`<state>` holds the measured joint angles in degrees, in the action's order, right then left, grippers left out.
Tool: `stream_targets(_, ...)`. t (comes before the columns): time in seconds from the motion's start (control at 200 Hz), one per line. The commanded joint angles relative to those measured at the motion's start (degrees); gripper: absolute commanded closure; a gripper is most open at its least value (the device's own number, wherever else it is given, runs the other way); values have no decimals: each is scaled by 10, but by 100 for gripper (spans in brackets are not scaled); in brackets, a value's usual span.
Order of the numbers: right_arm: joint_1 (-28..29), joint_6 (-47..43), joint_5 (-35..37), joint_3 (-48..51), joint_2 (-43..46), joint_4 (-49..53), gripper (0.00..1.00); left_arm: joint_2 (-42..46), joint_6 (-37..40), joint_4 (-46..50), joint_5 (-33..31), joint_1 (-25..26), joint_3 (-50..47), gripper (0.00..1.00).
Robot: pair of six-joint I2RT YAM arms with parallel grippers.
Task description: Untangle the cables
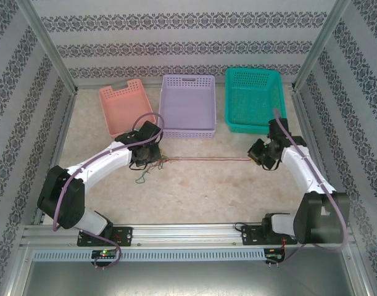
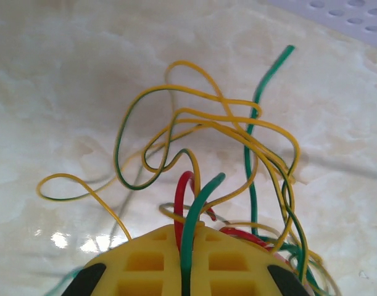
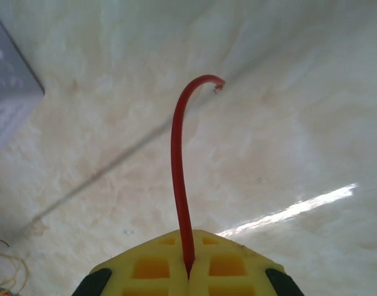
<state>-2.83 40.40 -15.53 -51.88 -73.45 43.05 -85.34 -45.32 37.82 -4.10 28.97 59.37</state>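
Across mid-table: right gripper [image 3: 188, 256] is pinching the end of red cable [image 3: 175, 166], left gripper [image 2: 187, 250] clamping the tangle [image 2: 237, 132]; all light, limp, so grip near ends.

The right tool [image 3: 188, 271] has its two yellow fingers pressed together at the near edge, with the red cable [image 3: 176, 160] pinched in the seam between them. The cable rises from the seam and curls over to the right, ending in a frayed tip above the pale marbled worktop [image 3: 287, 123]. A corner of the lilac basket [image 3: 6, 98] sits at the far left, and loops of yellowish cables [image 3: 12, 271] lie at the near left.
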Motion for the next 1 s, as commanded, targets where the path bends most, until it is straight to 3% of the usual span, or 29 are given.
stream_targets(0.0, -36, -36, 73, -30, -8, 40, 100, 4, 34, 124, -116, -19, -18, 100)
stream_targets(0.155, 9, 0, 51, -15, -33, 5, 100, 8, 29, 108, -102, -21, -16, 100)
stream_targets(0.325, 75, 26, 15, -5, -58, -21, 100, 15, 25, 34, -28, -15, -7, 100)
stream_targets(0.535, 95, 56, 7, -5, -25, -35, 100, -10, -15, -3, 33, 8, 12, 100)
stream_targets(0.639, 98, 55, 0, -8, 0, -56, 100, -28, -43, -4, 40, 18, 28, 63)
stream_targets(0.729, 100, 39, -2, -10, 26, -76, 100, -33, -49, 6, 33, 26, 51, 47)
stream_targets(0.819, 101, 14, 0, -19, 50, -89, 100, -28, -43, 10, 28, 29, 75, 38)
stream_targets(0.994, 103, -30, 7, -69, 81, -90, 100, -6, -7, -15, 41, 30, 99, 36)
